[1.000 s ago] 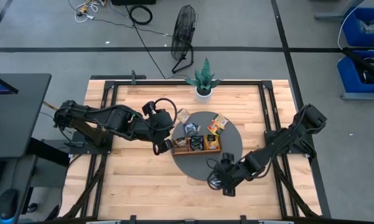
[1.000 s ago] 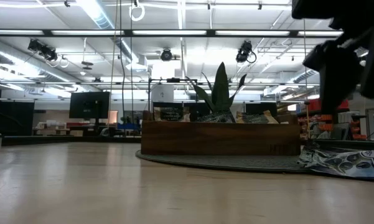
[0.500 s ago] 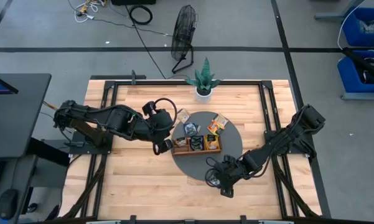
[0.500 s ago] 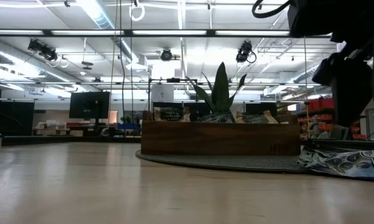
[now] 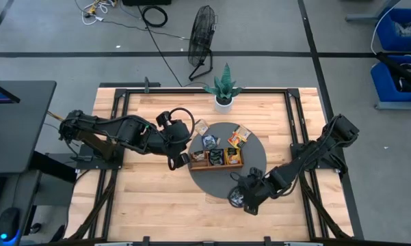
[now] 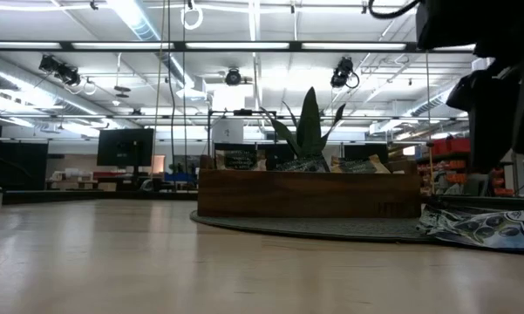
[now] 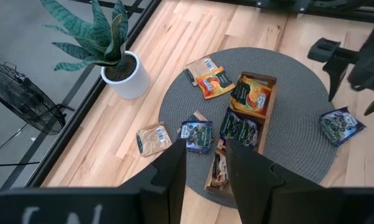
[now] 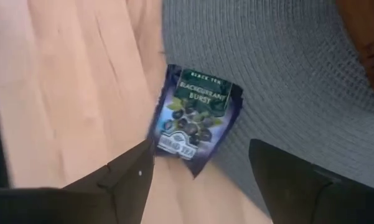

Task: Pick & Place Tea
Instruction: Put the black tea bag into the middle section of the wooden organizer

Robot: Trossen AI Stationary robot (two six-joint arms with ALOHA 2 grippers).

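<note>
eight tea sachets (image 7: 198, 132) show: three in the one wooden tray (image 7: 269, 106) and five loose around it. there is one round grey mat (image 7: 299, 149), one potted plant (image 7: 126, 73), one floor fan (image 5: 202, 35), and two arms (image 5: 116, 130).

— Where is there room to pass?

— The bare wood at the lower left of the high view is free, and so is the strip along the table's (image 5: 150, 198) bottom edge.

— What blocks the middle?

— The wooden tray (image 5: 217, 158) stands on the round grey mat (image 5: 254, 156), with sachets lying loose above it. The left arm (image 5: 123, 131) stretches across the left half, its gripper (image 5: 180, 161) just beside the tray's left end.

— And the upper edge?

— A potted plant (image 5: 223, 87) stands there, centre top. The right arm (image 5: 308, 158) crosses the lower right, its gripper (image 5: 235, 198) with fingers spread wide over a dark blue sachet (image 8: 194, 119) at the mat's lower rim.
</note>
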